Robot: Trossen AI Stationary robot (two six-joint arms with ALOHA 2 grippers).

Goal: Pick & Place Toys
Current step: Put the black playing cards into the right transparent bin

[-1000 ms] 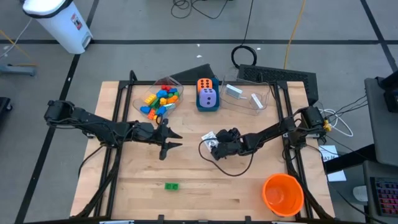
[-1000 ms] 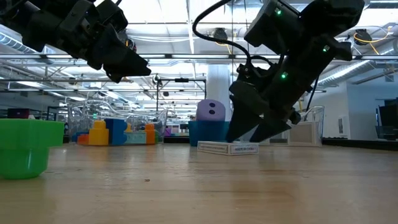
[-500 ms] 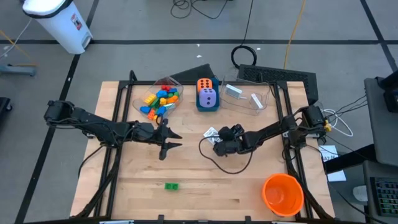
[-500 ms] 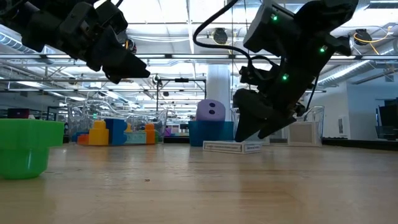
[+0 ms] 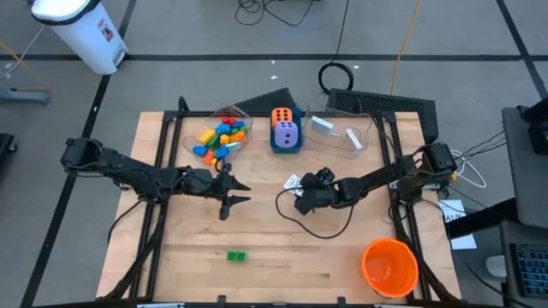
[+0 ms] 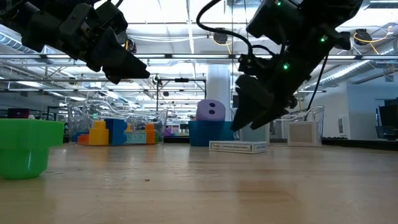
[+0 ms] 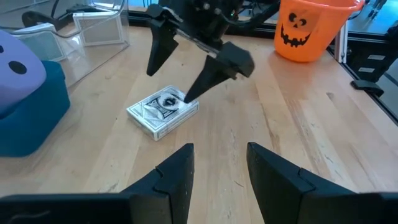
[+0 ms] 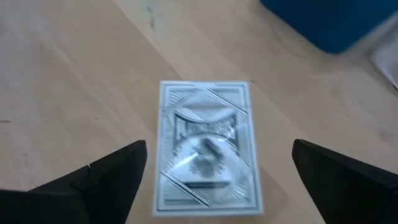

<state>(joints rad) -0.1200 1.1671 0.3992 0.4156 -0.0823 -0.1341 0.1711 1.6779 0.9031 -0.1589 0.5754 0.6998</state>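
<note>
Right gripper (image 5: 301, 190) higher over card box (image 5: 292, 182)

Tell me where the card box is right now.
In the high view the card box lies flat on the table, right of centre, just below the blue box, under the open right gripper.

Bare surface (image 5: 282, 248) lies around the card box (image 7: 163, 112), seemingly clear beneath the right hand (image 7: 177, 78); blue box (image 5: 286, 141) blocks farther back.
</note>
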